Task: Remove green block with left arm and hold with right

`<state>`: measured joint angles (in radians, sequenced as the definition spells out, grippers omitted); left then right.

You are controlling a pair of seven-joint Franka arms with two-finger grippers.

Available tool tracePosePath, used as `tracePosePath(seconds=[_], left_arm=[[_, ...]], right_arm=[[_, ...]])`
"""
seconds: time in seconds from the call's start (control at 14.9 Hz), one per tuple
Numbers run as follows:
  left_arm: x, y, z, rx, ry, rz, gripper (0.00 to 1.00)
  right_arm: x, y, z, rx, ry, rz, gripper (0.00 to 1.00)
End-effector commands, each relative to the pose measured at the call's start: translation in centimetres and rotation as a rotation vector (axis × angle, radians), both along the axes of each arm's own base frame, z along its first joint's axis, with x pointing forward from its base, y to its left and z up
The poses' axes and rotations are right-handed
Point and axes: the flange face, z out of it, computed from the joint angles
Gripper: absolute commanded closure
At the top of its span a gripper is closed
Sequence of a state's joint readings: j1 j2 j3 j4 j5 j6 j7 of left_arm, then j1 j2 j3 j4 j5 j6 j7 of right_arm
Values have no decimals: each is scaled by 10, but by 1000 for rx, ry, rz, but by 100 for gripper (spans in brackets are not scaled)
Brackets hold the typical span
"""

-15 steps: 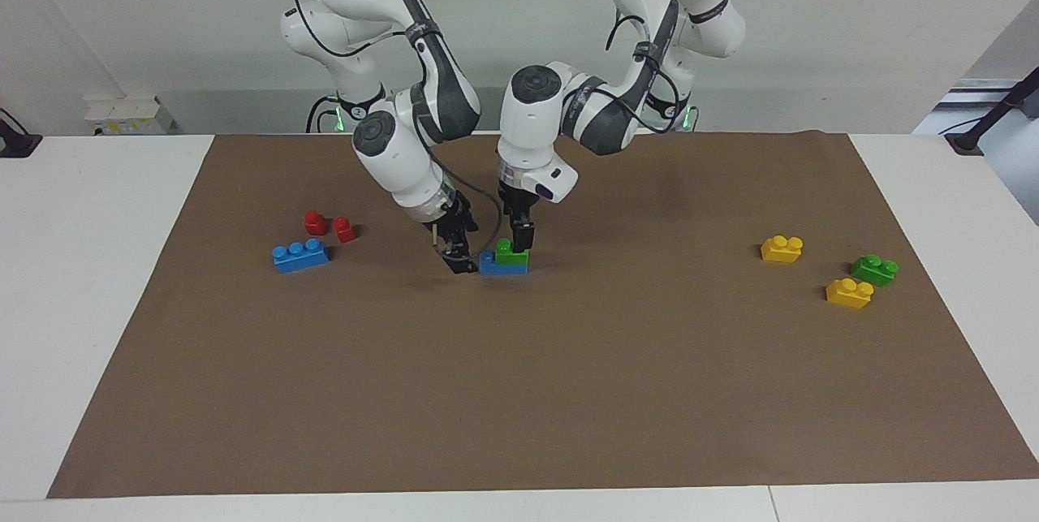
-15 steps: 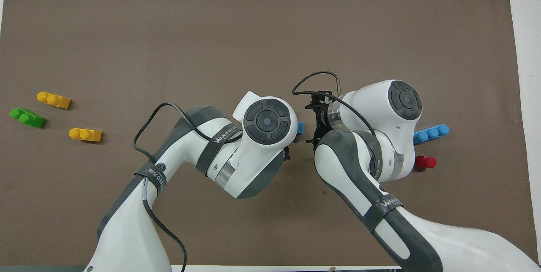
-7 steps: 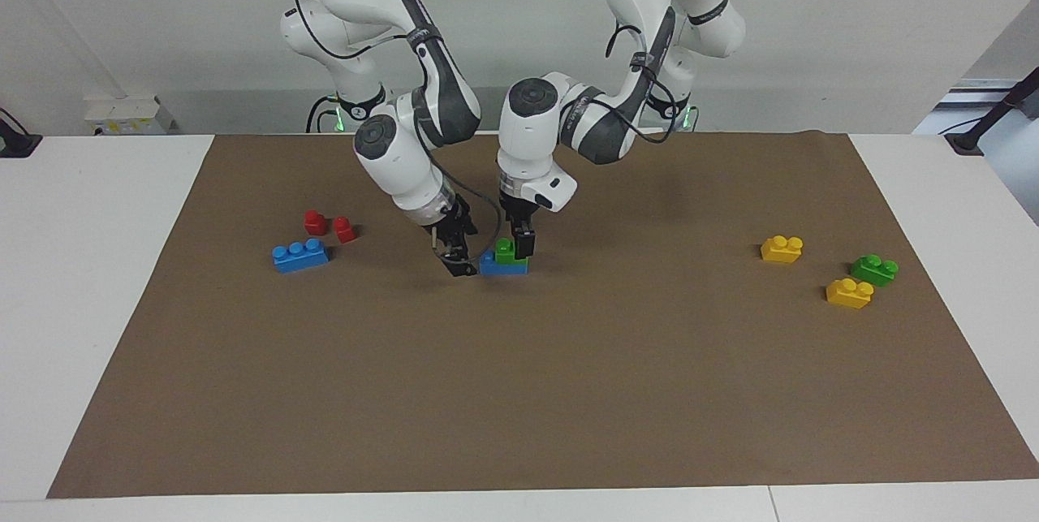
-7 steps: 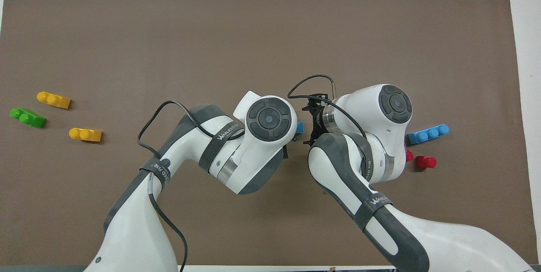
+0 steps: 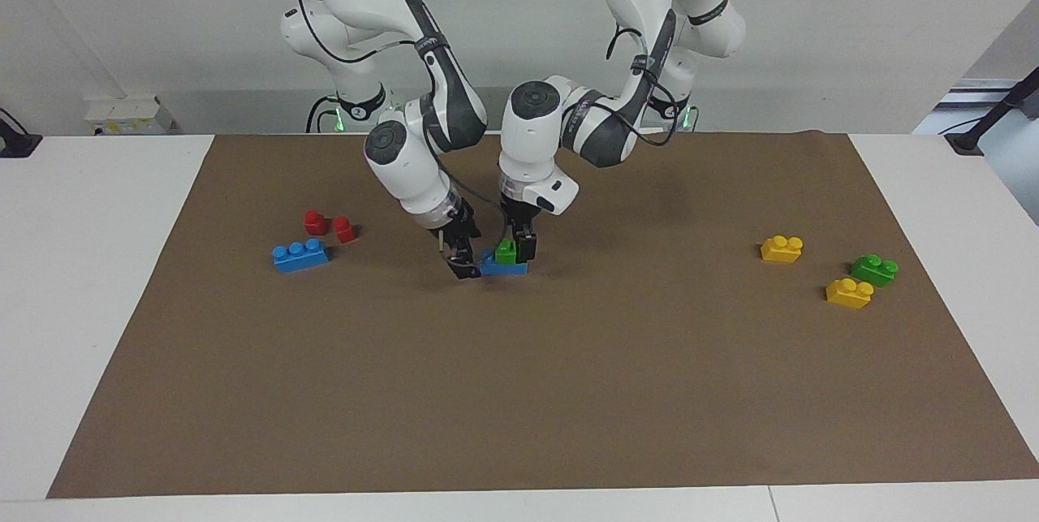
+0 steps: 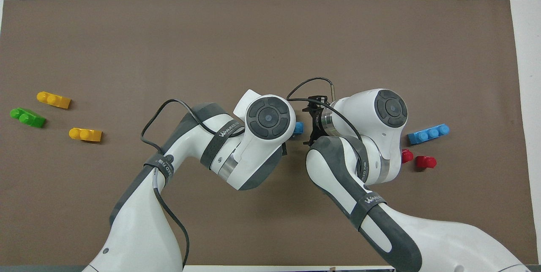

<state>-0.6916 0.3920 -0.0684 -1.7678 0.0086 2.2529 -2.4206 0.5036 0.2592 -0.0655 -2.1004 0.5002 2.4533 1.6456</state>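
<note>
Both tools (image 5: 519, 249) around green block (image 5: 506, 252)

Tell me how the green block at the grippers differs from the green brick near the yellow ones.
The green block sits stacked on a blue brick mid-mat; the darker green brick lies directly on the mat at the left arm's end. The green block is a brighter, lighter green. The left gripper is down at the green block; no gripper is near the darker green brick. Both are small two-stud bricks.
</note>
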Motion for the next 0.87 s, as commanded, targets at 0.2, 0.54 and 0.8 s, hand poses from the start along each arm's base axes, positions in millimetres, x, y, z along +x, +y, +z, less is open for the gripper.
tracePosePath(seconds=[0.2, 0.54, 0.8], left_arm=[[3, 0, -4, 11, -17, 11, 0], [2, 0, -4, 16, -13, 9, 0], [2, 2, -6, 25, -6, 4, 0]], right_arm=[[-5, 13, -9, 38, -14, -44, 0], [-6, 14, -11, 43, -9, -47, 0], [-7, 13, -15, 39, -7, -41, 0]])
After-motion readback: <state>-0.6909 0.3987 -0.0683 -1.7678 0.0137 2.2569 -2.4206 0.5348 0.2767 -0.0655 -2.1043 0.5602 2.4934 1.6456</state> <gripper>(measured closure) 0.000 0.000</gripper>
